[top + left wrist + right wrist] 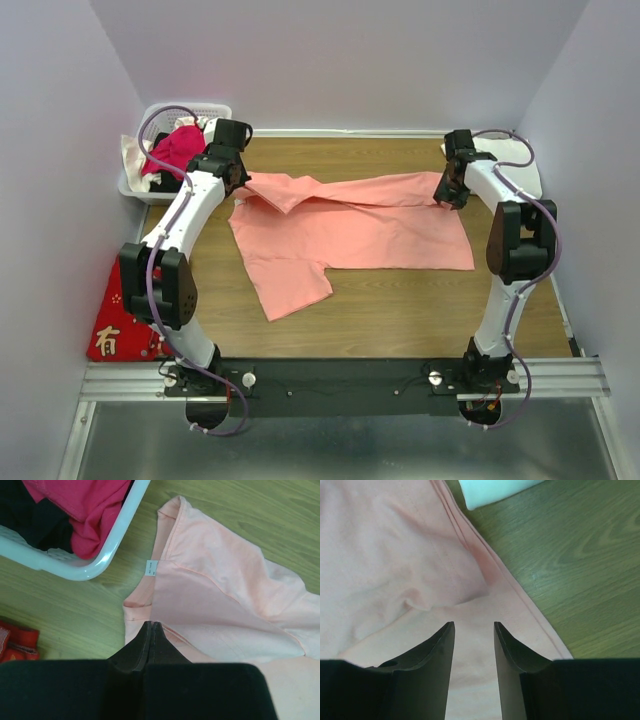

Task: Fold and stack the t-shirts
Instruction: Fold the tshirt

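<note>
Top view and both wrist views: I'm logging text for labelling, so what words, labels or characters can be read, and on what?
"有", probably: a gold character on the red cloth; its other gold marks are too small to read.
White tag on the pink t-shirt: print too small to read.
No other text shows.

We see a wooden table (400,320) enclosed by plain pale lilac walls (350,60) on three sides; a metal rail (115,380) runs along its near edge.
</note>
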You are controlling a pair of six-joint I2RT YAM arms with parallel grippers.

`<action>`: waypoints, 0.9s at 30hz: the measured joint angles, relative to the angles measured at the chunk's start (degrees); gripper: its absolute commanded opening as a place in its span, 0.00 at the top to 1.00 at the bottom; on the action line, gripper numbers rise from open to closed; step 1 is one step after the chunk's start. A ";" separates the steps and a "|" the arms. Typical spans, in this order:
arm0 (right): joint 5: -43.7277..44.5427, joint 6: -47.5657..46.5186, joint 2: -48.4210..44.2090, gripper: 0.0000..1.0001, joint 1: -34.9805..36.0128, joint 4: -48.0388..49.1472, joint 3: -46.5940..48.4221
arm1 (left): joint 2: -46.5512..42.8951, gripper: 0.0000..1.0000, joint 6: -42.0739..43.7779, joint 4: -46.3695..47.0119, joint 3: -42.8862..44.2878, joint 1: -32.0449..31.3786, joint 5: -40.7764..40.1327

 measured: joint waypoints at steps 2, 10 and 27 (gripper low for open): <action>0.15 0.09 0.11 0.52 -0.09 0.00 0.76 | 0.11 1.00 0.11 -0.63 -0.15 0.17 -0.02; 0.17 0.11 2.16 0.53 -0.26 0.39 3.61 | 0.13 1.00 0.59 -1.40 -0.68 0.85 0.02; 0.33 0.61 7.61 0.90 -0.70 0.61 5.38 | 0.22 1.00 1.46 -1.22 -1.88 1.29 0.48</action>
